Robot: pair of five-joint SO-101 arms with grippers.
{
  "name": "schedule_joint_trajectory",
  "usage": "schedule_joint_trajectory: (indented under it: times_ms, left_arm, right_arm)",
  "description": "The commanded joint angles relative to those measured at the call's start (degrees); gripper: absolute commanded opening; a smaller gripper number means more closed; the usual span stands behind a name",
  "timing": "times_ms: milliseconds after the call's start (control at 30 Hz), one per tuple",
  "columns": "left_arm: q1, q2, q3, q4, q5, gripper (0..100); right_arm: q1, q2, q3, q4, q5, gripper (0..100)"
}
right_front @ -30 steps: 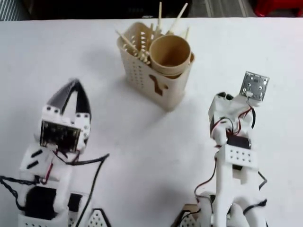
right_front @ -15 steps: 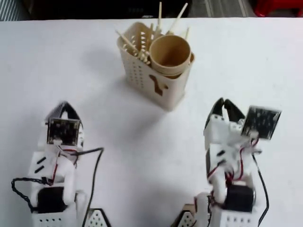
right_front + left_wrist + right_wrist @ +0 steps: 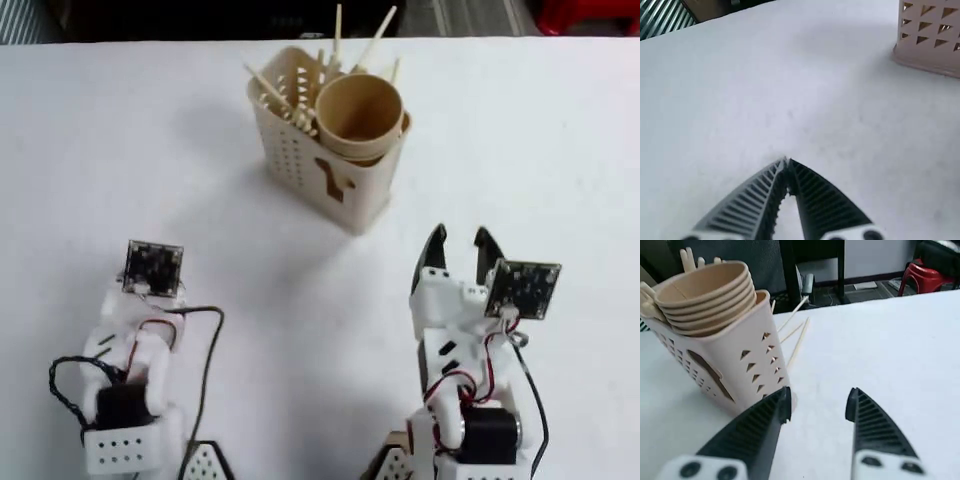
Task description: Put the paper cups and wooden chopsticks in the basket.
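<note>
Neatly stacked tan paper cups [image 3: 360,112] occupy the basket [image 3: 298,160].

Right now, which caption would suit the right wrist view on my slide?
Open end effector faces the basket, which holds stacked paper cups and chopsticks.

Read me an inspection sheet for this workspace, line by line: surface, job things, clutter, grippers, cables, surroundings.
Surface: white table.
Job's things: paper cups stacked inside the basket; wooden chopsticks stand in it beside the cups.
Clutter: nothing seen.
Grippers: left gripper shut and empty over the table; right gripper open and empty, pointing toward the basket.
Cables: black cable loops beside the left arm; red and black wires run along the right arm.
Surroundings: red stool on the floor beyond the table.
</note>
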State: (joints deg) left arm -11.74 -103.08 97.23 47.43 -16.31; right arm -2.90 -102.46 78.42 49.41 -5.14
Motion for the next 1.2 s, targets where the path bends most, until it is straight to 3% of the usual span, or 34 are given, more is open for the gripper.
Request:
schedule_joint_trajectory:
  times_ms: [0, 300, 600, 867, 1167]
  left_arm:
    - [-0.7, -0.6, -0.3, 3.5, -0.2, 2]
    - [-0.7, -0.6, -0.3, 12.4, -0.4, 2]
    - [-0.7, -0.6, -0.3, 19.2, -0.1, 2]
    - [-0.7, -0.6, -0.3, 19.9, 0.0, 2]
    - [-0.7, -0.7, -0.3, 25.9, 0.0, 2]
  right_arm:
    - [-0.5, -0.7, 2.8, 0.2, -0.7, 19.0]
    - [-4.0, -0.5, 18.6, 0.5, -0.2, 19.0]
    - [-12.3, -0.7, 18.4, 18.7, -0.2, 19.0]
    - [-11.8, -0.6, 18.4, 23.3, -0.3, 19.0]
    - [-11.8, -0.6, 18.4, 23.3, -0.3, 19.0]
